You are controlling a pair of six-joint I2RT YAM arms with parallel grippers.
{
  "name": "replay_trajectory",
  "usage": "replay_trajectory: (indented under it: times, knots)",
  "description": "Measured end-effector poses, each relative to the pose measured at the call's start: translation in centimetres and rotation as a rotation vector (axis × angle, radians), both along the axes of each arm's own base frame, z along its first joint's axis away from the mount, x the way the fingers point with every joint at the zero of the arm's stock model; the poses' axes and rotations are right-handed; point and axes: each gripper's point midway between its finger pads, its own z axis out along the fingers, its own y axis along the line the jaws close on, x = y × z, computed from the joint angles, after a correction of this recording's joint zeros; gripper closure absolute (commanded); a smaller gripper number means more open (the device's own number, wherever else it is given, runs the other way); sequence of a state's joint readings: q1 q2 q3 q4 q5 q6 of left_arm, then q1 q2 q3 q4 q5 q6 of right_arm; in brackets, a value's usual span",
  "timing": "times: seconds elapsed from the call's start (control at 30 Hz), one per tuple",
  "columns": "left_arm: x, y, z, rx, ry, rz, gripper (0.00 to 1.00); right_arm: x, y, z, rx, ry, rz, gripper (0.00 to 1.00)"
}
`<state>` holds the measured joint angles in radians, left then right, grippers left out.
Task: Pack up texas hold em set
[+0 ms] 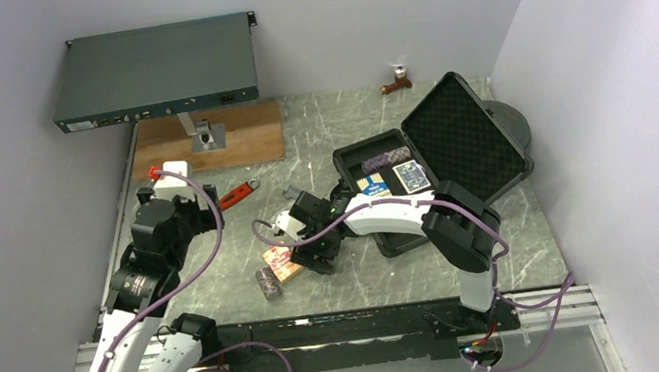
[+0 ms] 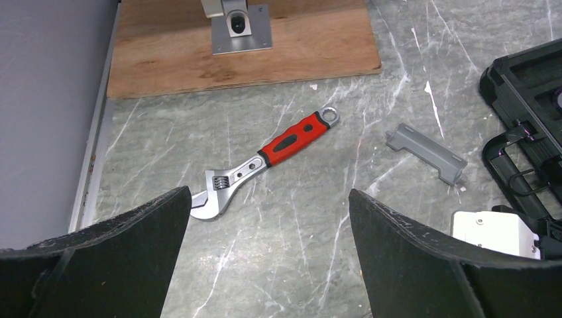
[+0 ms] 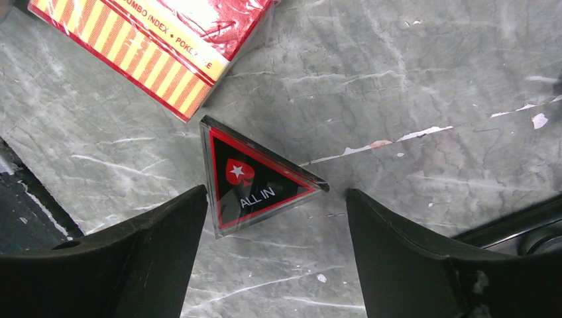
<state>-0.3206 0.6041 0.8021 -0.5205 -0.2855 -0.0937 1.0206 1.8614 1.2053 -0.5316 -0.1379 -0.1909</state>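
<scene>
Quick tally, here we go: one black case [image 1: 464, 139]. Three card boxes: blue card box [image 1: 411, 176] and blue-yellow card box [image 1: 372, 184] inside it, red-orange card box [image 3: 152, 40] out on the desk [image 1: 337, 120]. Two chip stacks: cased chip stack [image 1: 386, 158], loose chip stack [image 1: 270, 285]. One red triangle [image 3: 255, 182]. One red-handled wrench [image 2: 265, 162], one grey bracket [image 2: 427, 154], one wooden board [image 2: 166, 59].

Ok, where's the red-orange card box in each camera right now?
Top external: red-orange card box on the table, left of centre, just left of the right gripper.
Left wrist: not in it.
Right wrist: top left corner, partly cut off, above the red triangle.
Shared landmark: the right gripper, its fingers along that view's bottom edge.
</scene>
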Motion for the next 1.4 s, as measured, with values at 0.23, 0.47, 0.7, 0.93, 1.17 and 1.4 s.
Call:
replay_trajectory:
  times: [0.23,0.47,0.7,0.93,1.17,1.4]
  knots:
    - [0.00,0.01,0.00,0.000,0.000,0.000,0.05,-0.09,0.12,0.02,0.009,0.016,0.003,0.27]
    - [0.00,0.01,0.00,0.000,0.000,0.000,0.05,-0.20,0.28,0.03,0.011,0.026,0.010,0.34]
    - [0.00,0.01,0.00,0.000,0.000,0.000,0.05,-0.49,0.41,0.04,0.018,0.041,0.023,0.45]
    - [0.00,0.01,0.00,0.000,0.000,0.000,0.05,-0.70,0.53,0.08,0.018,0.057,0.032,0.65]
    - [0.00,0.01,0.00,0.000,0.000,0.000,0.05,-0.93,0.62,0.11,0.020,0.070,0.038,0.78]
    - [0.00,0.01,0.00,0.000,0.000,0.000,0.05,-0.93,0.63,0.13,0.019,0.072,0.038,0.84]
